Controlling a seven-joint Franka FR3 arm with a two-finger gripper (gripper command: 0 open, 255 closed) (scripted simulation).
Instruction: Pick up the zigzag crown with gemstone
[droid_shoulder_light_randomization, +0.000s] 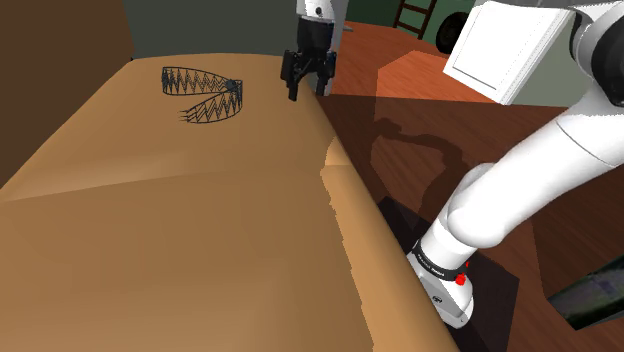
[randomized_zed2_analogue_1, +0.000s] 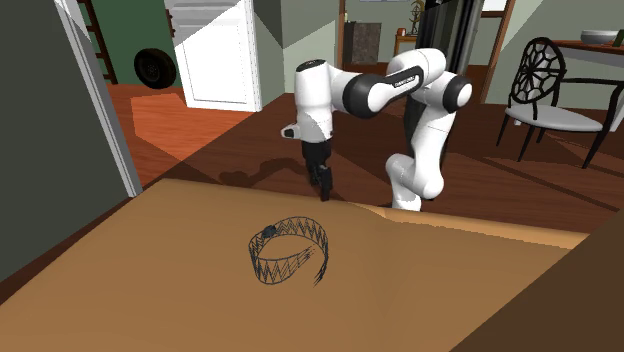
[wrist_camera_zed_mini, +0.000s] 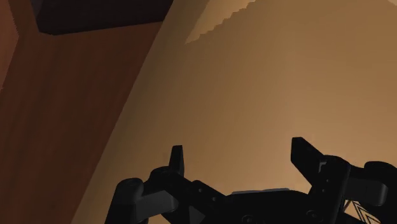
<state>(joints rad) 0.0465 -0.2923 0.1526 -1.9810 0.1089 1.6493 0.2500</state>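
The crown (droid_shoulder_light_randomization: 208, 108) is a dark wire band of zigzags with a small dark gemstone (droid_shoulder_light_randomization: 232, 85). It lies on the far part of a tan surface (droid_shoulder_light_randomization: 180, 220). In the second exterior view the crown (randomized_zed2_analogue_1: 285, 268) rests mid-surface, its gemstone (randomized_zed2_analogue_1: 268, 232) on the side toward the arm. My gripper (droid_shoulder_light_randomization: 308, 88) hangs open over the surface's edge, to the right of the crown in the shoulder view and apart from it. The gripper (randomized_zed2_analogue_1: 325, 190) points down, beyond the crown. In the wrist view the gripper (wrist_camera_zed_mini: 240, 159) has nothing between its spread fingers (wrist_camera_zed_mini: 177, 160).
The tan surface has a jagged seam (droid_shoulder_light_randomization: 330, 180) along its right edge, with reddish wooden floor (droid_shoulder_light_randomization: 400, 60) below. A white cabinet (randomized_zed2_analogue_1: 215, 55), a tyre (randomized_zed2_analogue_1: 155, 68) and a chair (randomized_zed2_analogue_1: 545, 90) stand behind the arm. A grey wall (randomized_zed2_analogue_1: 50, 130) borders the second exterior view's left.
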